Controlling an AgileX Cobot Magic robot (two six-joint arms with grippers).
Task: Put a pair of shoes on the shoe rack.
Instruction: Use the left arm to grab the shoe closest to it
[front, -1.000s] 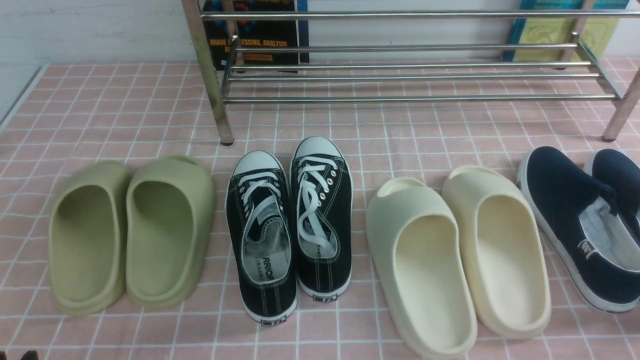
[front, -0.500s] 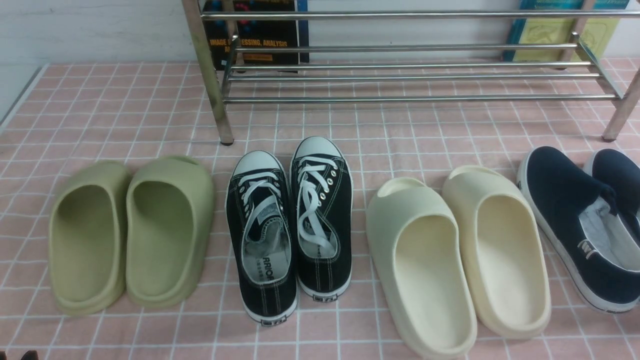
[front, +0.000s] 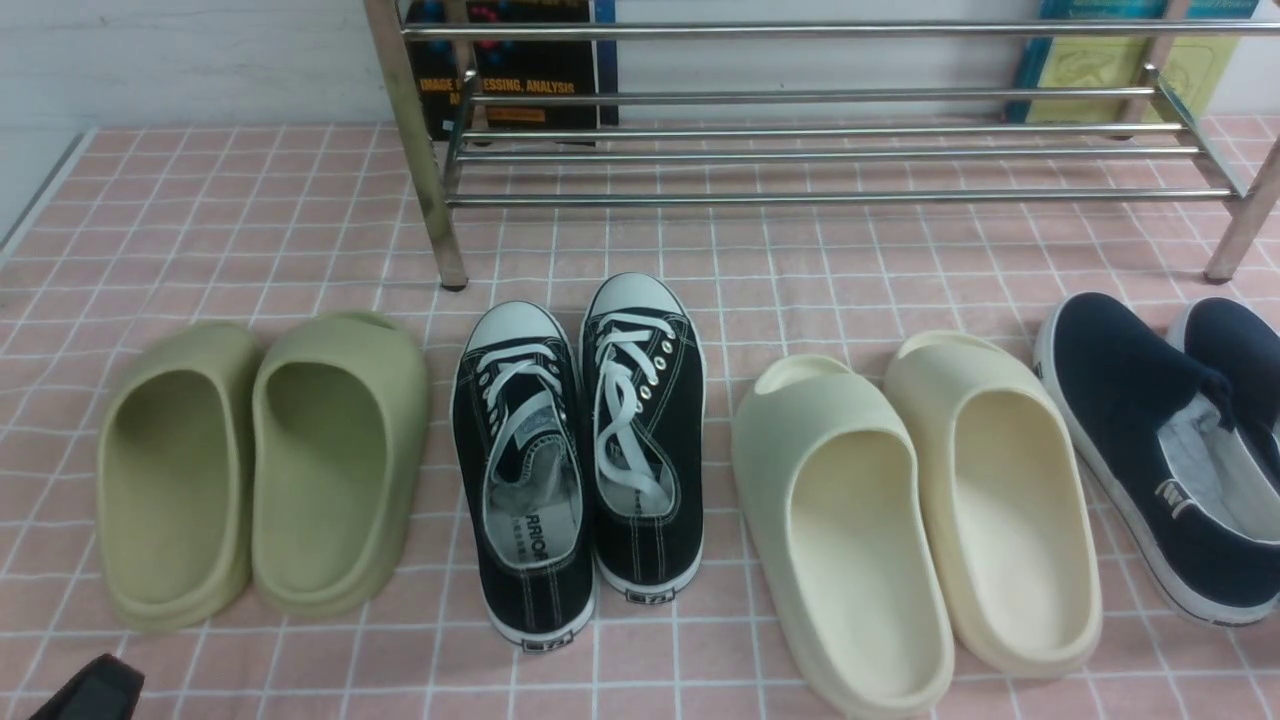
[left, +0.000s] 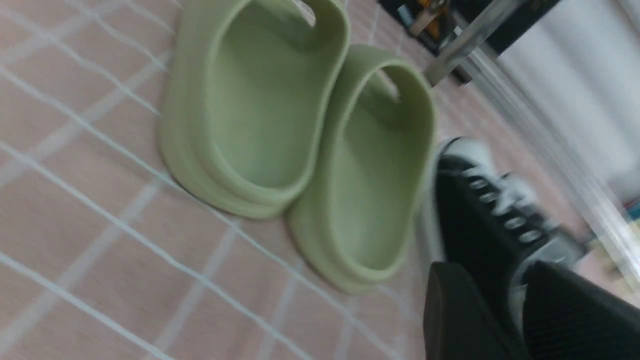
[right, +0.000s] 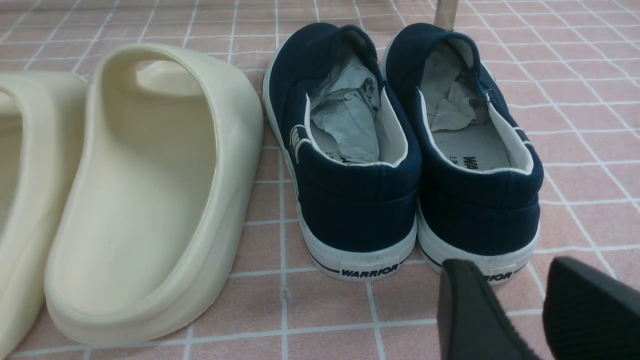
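The pair of shoes, black canvas sneakers with white laces, stands side by side in the middle of the pink checked cloth: one sneaker (front: 525, 470) and its mate (front: 645, 430), toes toward the shoe rack (front: 800, 150) of chrome bars at the back. One black finger (front: 92, 690) of my left gripper shows at the bottom left corner. In the left wrist view that gripper (left: 495, 280) is open and empty, with a blurred sneaker (left: 480, 215) beyond it. My right gripper (right: 510, 272) is open and empty, just behind the heel of a navy slip-on (right: 475, 150).
Green slides (front: 265, 470) lie left of the sneakers, cream slides (front: 910, 520) right of them, and navy slip-ons (front: 1160, 450) at the far right. Books (front: 520, 70) lean behind the rack. The cloth ends at a grey edge (front: 40, 200) on the left.
My left gripper has risen into the front view's bottom left corner, showing more of its finger. The shoes and the rack have not moved.
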